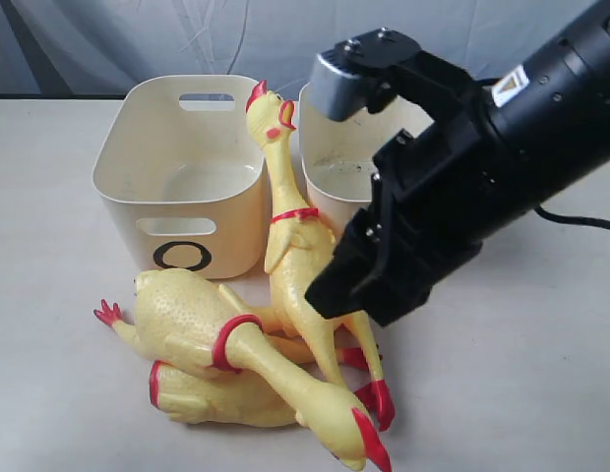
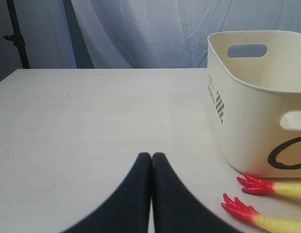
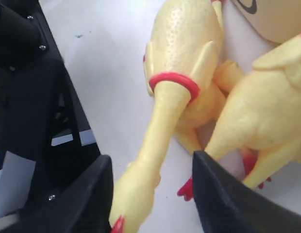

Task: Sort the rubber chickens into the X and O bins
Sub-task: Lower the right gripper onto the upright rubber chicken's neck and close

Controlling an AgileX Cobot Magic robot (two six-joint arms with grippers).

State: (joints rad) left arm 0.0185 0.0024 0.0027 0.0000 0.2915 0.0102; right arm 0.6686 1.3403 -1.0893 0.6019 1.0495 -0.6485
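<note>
The O bin (image 1: 182,167) stands at the back left. A second cream bin (image 1: 339,162) beside it is partly behind my right arm (image 1: 482,157), and its mark is hidden. One rubber chicken (image 1: 290,246) leans upright against the O bin. Another chicken (image 1: 187,310) lies in front, its neck (image 3: 162,121) stretching below the fingers of my open right gripper (image 3: 153,167), which touch nothing. A headless body (image 1: 216,395) lies under it. My left gripper (image 2: 151,156) is shut on nothing, low over the table beside the O bin (image 2: 252,97), near two red feet (image 2: 251,182).
Bare cream table (image 2: 92,111) stretches to the left of the O bin. A grey curtain (image 1: 138,39) hangs behind the table. A black stand pole (image 2: 17,34) rises at the far edge in the left wrist view.
</note>
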